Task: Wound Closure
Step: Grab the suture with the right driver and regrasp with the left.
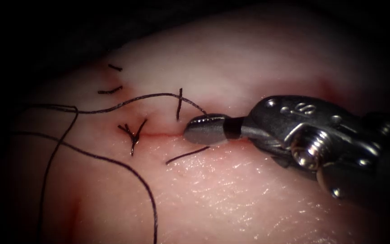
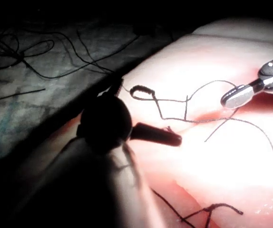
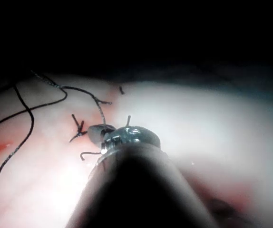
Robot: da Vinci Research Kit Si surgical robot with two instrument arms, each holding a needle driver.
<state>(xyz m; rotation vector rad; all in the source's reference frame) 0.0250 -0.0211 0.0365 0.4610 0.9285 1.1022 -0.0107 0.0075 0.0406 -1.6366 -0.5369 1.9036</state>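
Your right tool [image 1: 204, 131] came in from the right and lay along the cut [image 1: 159, 134], its jaws pressed together at the tip, resting on or just above the tissue [image 1: 213, 194]; whether a strand was caught between them could not be told. The long thread [image 1: 127, 104] ran from the dark left edge across the tissue and met the top of those jaws. From the left wrist view, your left tool [image 2: 167, 137] sat dark and in shadow over the tissue, its jaws spread wide open, with a thread strand crossing near its tip, though a grip could not be made out. The needle could not be picked out in any of the three views.

One tied knot [image 1: 133, 132] sat on the cut to the left of the right tool, with short tails splayed out. Four short thread ends showed: one upright end [image 1: 179, 104] above the cut, one slanted end [image 1: 187, 155] below it, and two small ends [image 1: 111, 90] higher up near the tissue's far edge. Two long strands swept down the left side, one of them looping low [image 1: 152, 203] toward the bottom.

The tissue below the cut lay broad and bare. A faint line of red fluid [image 1: 168, 134] traced the cut.
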